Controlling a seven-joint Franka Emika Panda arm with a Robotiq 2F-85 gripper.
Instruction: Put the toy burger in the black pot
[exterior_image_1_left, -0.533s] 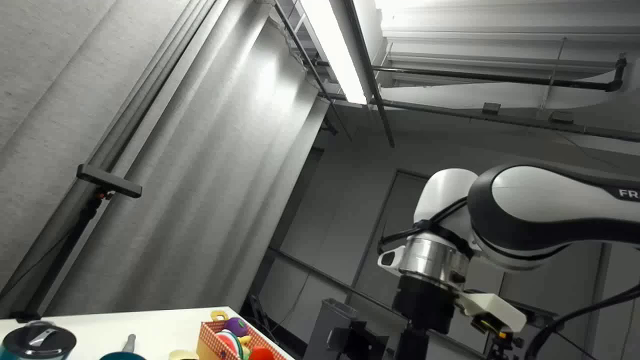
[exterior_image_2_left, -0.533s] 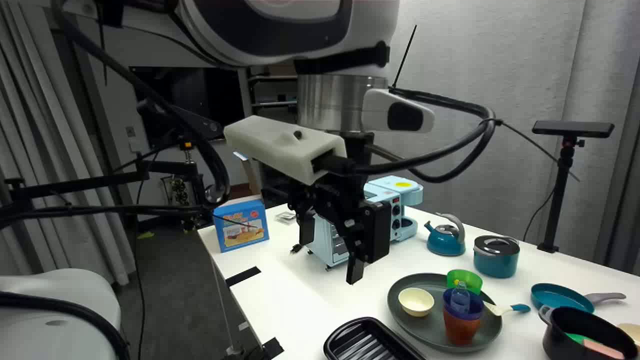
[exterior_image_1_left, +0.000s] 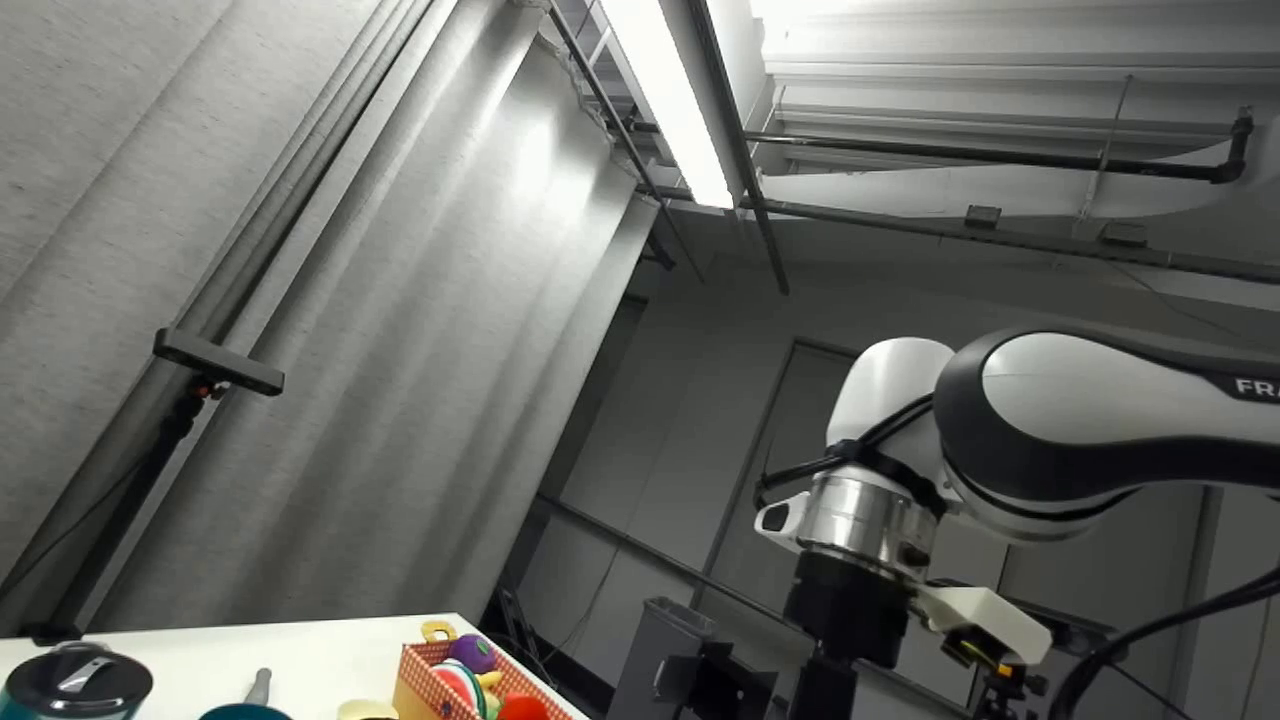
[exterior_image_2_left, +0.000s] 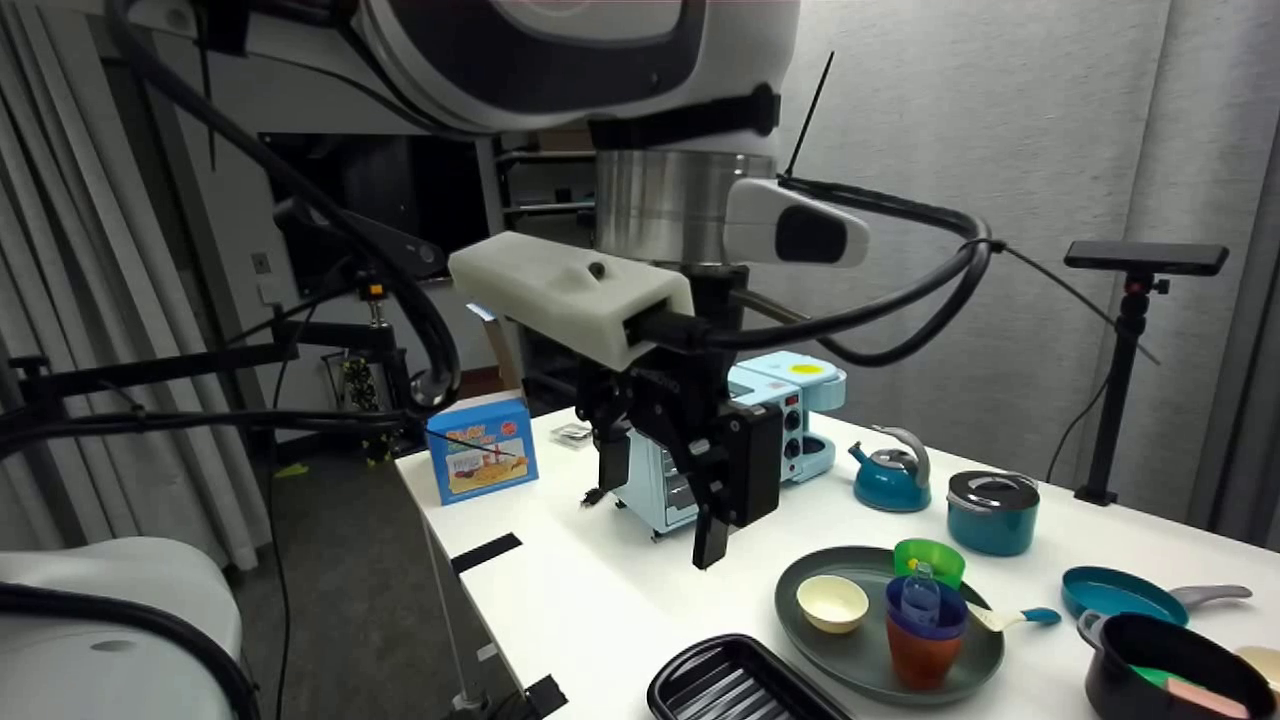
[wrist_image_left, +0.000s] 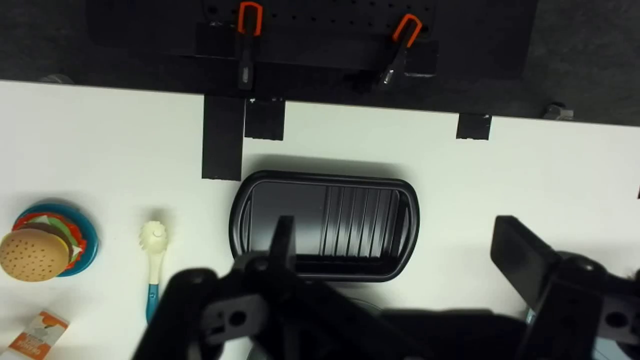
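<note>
Toy burger (wrist_image_left: 42, 247) sits on a blue plate (wrist_image_left: 91, 240), far left in the wrist view. Spread fingers (wrist_image_left: 517, 255) partly hide a tray (wrist_image_left: 320, 212); in an exterior view the black pot (exterior_image_2_left: 1112, 678) is cropped.

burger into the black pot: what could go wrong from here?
The toy burger sits on a teal dish, which may drag along. The open gripper might knock the pasta server beside the dish. The black pot holds a green piece and a pink piece, so the burger may not settle.
</note>
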